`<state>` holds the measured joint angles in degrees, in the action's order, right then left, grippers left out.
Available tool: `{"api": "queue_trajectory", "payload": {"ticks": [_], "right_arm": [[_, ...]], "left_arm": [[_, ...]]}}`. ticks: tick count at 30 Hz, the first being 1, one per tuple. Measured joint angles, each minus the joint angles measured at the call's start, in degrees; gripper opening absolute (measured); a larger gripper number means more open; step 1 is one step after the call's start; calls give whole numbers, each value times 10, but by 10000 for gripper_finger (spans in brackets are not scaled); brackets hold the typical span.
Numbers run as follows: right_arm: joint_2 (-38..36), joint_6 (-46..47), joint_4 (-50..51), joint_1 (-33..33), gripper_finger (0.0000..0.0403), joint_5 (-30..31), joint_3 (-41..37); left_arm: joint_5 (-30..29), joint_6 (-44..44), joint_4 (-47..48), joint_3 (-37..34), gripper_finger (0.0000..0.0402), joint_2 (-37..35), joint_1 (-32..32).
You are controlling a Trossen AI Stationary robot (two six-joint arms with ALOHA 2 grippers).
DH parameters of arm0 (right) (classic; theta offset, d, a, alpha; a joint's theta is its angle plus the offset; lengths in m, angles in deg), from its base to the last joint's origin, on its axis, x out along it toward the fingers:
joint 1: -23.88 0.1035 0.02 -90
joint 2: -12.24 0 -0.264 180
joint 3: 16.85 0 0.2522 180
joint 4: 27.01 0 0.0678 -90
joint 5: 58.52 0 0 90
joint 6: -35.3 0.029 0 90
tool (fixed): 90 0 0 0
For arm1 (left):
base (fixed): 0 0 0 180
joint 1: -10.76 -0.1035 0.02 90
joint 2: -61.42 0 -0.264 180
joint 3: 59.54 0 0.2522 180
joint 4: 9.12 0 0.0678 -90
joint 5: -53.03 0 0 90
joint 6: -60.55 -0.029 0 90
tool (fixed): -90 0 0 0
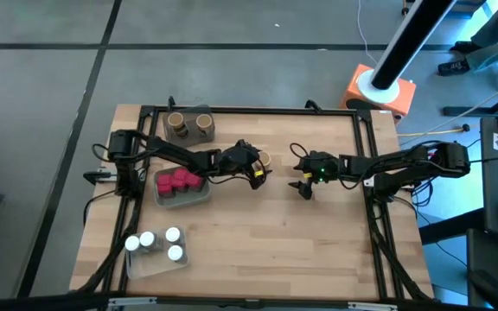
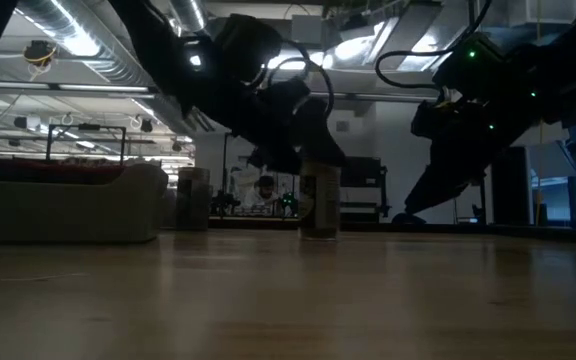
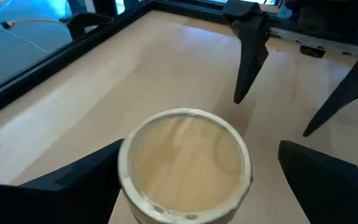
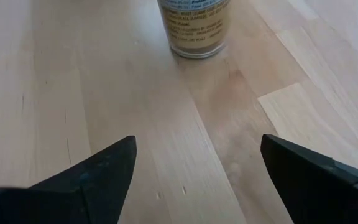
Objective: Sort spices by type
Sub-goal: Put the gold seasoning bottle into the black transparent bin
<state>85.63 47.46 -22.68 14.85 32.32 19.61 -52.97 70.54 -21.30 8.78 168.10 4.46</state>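
Observation:
A short round jar with a tan top (image 3: 185, 163) stands upright on the wooden table near its middle; it also shows in the high view (image 1: 264, 159) and the low view (image 2: 320, 200). My left gripper (image 3: 201, 149) is open around it, one finger on each side, coming from the table's left (image 1: 259, 166). My right gripper (image 4: 197, 146) is open and empty, a little to the jar's right (image 1: 303, 183), pointing down at the table. The right wrist view shows the jar (image 4: 194, 28) ahead of it. My left gripper has one finger (image 3: 79, 180) close against the jar's side (image 3: 124, 171); I cannot tell whether it touches. The other finger (image 3: 328, 180) stands apart from the jar. The jar stands upright on the table.
A grey tray with two tan-topped jars (image 1: 189, 126) stands at the far left. A tray of pink-red packets (image 1: 180, 185) lies under my left arm. A clear tray of white-capped jars (image 1: 156, 246) is at the near left. A black frame (image 1: 366, 155) edges the table.

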Motion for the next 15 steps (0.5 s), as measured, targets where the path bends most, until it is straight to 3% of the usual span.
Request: {"api": "queue_trajectory", "payload": {"ticks": [5, 13, 15], "right_arm": [[0, 0, -2, 0, 344, 1, 0], [0, 0, -3, 0, 344, 2, 0], [0, 0, -3, 0, 344, 2, 0]], "left_arm": [[-4, -10, -15, 0, 364, 0, -2], [-6, -14, -15, 0, 263, 0, -5], [-6, -14, -15, 0, 260, 0, -5]]}}
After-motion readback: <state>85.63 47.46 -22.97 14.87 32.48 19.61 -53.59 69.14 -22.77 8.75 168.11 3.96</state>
